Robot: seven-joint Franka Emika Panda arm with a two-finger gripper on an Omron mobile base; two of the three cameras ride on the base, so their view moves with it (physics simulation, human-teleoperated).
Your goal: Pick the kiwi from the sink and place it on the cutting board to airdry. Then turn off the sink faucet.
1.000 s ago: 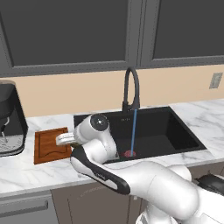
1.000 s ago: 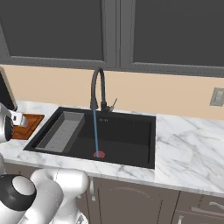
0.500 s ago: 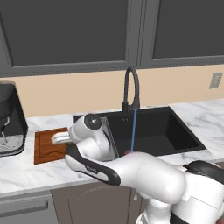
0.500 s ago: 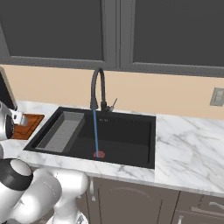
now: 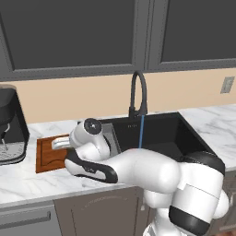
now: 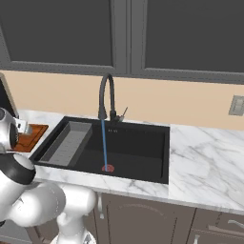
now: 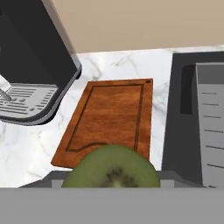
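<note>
Between claw [image 7: 111, 186] tips, kiwi [image 7: 112, 168]

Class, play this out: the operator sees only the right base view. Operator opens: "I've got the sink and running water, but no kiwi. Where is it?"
Observer: The kiwi is in the gripper, shut on it, in the hand view.
Operator: Over what?
Observer: Above the near end of the cutting board.
Operator: Anything beside the board?
Observer: A black coffee machine on its far side from the sink.
</note>
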